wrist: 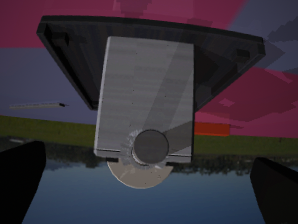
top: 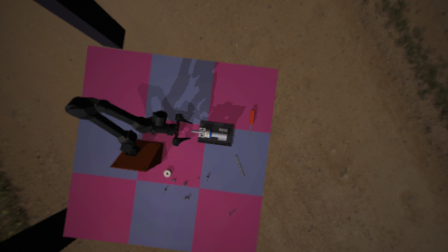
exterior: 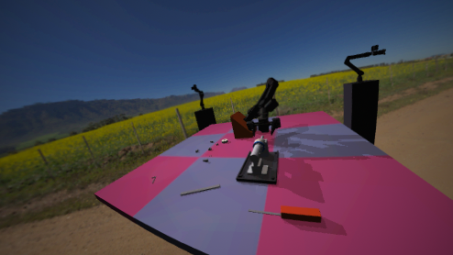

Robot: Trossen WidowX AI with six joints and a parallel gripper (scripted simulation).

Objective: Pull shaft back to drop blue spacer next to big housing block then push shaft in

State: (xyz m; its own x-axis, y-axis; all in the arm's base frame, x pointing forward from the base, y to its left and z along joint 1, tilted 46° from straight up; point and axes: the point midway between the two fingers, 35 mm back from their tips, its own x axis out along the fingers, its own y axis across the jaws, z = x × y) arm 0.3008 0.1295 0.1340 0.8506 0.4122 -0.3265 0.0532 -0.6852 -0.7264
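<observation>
Around one shaft (top: 195, 131) (wrist: 151, 146), nothing gripped

Chkd pink/blue tbl (top: 168, 210) (exterior: 183, 220) w/ orange-hndl screwdriver (top: 252, 117) (exterior: 300, 214), rod (top: 239, 166) (exterior: 200, 190).

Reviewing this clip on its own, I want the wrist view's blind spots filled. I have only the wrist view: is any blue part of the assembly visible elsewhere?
Observer: Yes. The top and exterior views show a blue band on the assembly.
Operator: My view shows an orange patch beyond the base plate. What is it?
Observer: The handle of a screwdriver; its thin metal shank shows in the exterior view.
Operator: Anything off to the arm's side?
Observer: A white ring lies on the table near the brown wedge.
</observation>
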